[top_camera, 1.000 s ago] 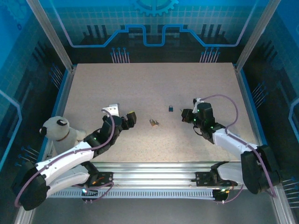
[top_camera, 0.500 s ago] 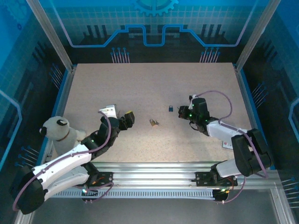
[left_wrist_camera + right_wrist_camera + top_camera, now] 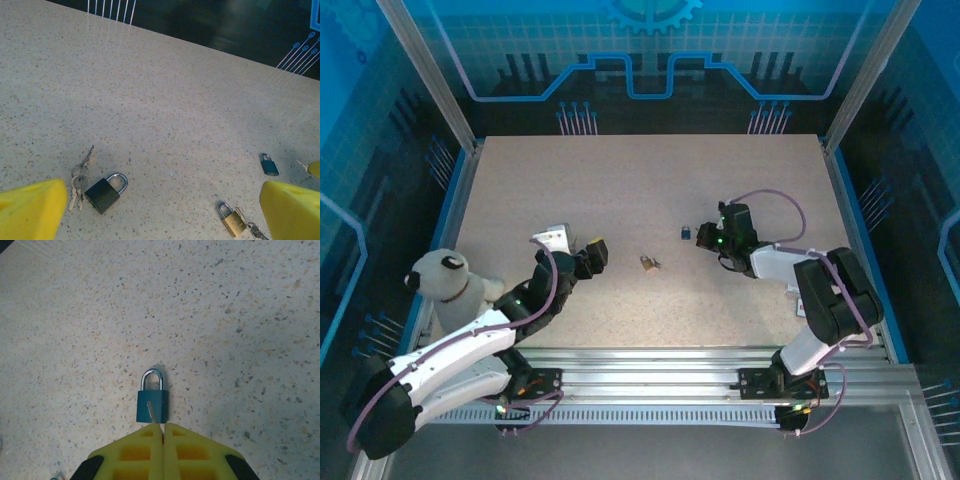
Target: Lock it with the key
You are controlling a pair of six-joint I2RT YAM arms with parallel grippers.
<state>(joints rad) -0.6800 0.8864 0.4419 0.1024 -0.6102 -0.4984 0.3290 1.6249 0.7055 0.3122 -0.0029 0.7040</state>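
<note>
A small blue padlock lies flat on the speckled table, its shackle pointing away from my right gripper. That gripper is shut on a silver key, and the blade sticks out over the padlock's body. From above, the right gripper sits just right of the blue padlock. My left gripper is open with nothing between its yellow fingers. From above, the left gripper hovers left of a brass padlock.
A black padlock with a bunch of keys lies ahead of the left gripper. The brass padlock has a key beside it. A plush toy sits at the table's left edge.
The right gripper has moved left with the key, up to the blue padlock. The left gripper drew back slightly, then stayed still and open.
</note>
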